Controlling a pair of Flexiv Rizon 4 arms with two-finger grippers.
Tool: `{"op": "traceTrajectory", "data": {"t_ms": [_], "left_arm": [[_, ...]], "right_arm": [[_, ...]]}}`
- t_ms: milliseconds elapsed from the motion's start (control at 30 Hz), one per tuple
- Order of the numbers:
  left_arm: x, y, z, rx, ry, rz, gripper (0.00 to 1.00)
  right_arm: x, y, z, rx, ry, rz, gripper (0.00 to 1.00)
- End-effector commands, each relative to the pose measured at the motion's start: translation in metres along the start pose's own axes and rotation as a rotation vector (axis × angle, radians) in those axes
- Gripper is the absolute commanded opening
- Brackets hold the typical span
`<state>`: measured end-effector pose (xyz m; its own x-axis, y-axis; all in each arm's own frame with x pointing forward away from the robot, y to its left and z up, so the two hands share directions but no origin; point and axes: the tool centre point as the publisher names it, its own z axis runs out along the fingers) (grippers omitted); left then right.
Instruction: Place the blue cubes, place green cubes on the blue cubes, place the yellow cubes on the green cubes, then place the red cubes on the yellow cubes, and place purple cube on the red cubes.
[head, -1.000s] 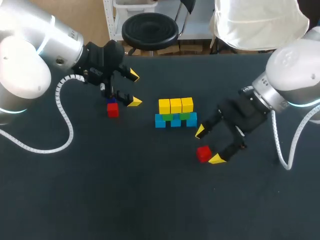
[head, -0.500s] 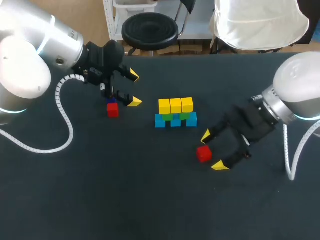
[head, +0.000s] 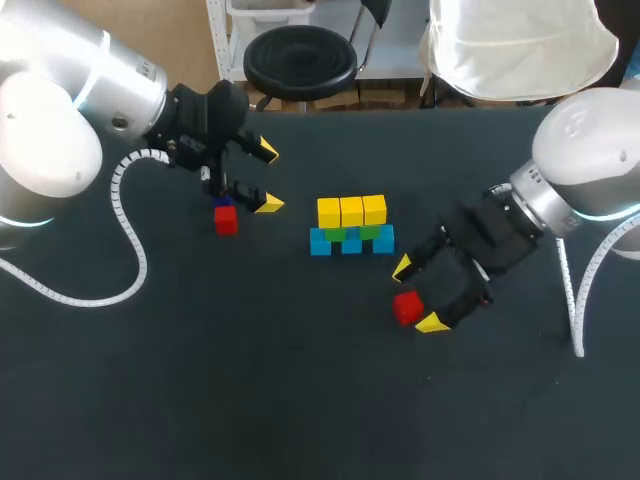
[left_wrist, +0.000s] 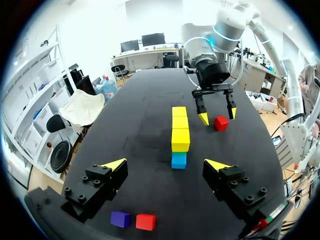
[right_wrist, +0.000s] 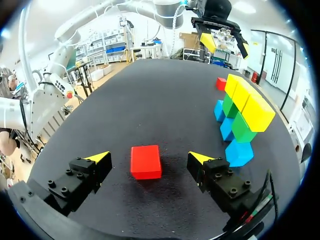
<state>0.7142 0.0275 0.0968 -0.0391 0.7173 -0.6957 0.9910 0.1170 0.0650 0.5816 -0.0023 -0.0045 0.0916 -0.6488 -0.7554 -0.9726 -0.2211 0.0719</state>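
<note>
ROBOT BUILDS COLOUR WALL: The right hand (head: 417, 293) hangs low over the dark worktop (head: 250, 400), just below and right of centre in the head view. Its yellow-tipped fingers are spread wide with the first red cube (head: 406, 308) lying between them. The right wrist view shows bare worktop on either side of that cube, so neither finger touches it. The straddle reads as the set-up for a pinch, with the fingers facing the cube's flat sides and ready to close.

At the centre of the frame, just above and left of that hand, stands the part-built wall. It has blue cubes (head: 350, 243) on the worktop, green cubes (head: 370, 232) on them, and a row of three yellow cubes (head: 351, 211) on top (that level yellow row is the bed the red layer needs). No red cube sits on it yet.

At upper left, the left hand (head: 268, 178) hangs with its fingers likewise apart and gripping nothing. It is above the second red cube (head: 225, 221) and the purple cube (left_wrist: 120, 219), which lie just beside each other beneath it in the left wrist view. Parked there, it appears to leave the wall free for the right arm's approach. On this showing the red stage is only starting, with purple to come last.
</note>
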Motion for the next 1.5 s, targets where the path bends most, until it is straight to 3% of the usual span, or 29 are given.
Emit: {"op": "traceTrajectory", "data": {"t_ms": [33, 100, 133, 300, 400, 433, 600, 967, 1500], "left_arm": [[0.001, 0.001, 0.0, 0.001, -0.004, 0.003, 1.0], [0.001, 0.001, 0.0, 0.001, -0.004, 0.003, 1.0], [0.001, 0.001, 0.0, 0.001, -0.004, 0.003, 1.0], [0.001, 0.001, 0.0, 0.001, -0.004, 0.003, 1.0], [0.001, 0.001, 0.0, 0.001, -0.004, 0.003, 1.0], [0.001, 0.001, 0.0, 0.001, -0.004, 0.003, 1.0], [0.001, 0.001, 0.0, 0.001, -0.004, 0.003, 1.0], [0.001, 0.001, 0.0, 0.001, -0.004, 0.003, 1.0], [0.001, 0.001, 0.0, 0.001, -0.004, 0.003, 1.0]], "right_arm": [[0.0, -0.004, 0.0, -0.007, -0.001, -0.003, 0.91], [0.0, -0.005, 0.0, -0.008, 0.0, -0.004, 0.62], [0.001, -0.005, 0.001, -0.009, 0.0, -0.004, 0.54], [0.001, -0.005, 0.005, -0.022, -0.002, -0.007, 0.33], [0.001, -0.005, 0.006, -0.025, -0.002, -0.013, 0.04], [0.0, -0.005, 0.006, -0.025, -0.002, -0.017, 0.0], [-0.002, -0.001, -0.001, 0.012, 0.01, -0.002, 0.0], [-0.03, 0.018, -0.036, 0.1, 0.087, 0.086, 0.0], [-0.08, 0.0, -0.073, 0.208, 0.098, 0.126, 0.0]]}}
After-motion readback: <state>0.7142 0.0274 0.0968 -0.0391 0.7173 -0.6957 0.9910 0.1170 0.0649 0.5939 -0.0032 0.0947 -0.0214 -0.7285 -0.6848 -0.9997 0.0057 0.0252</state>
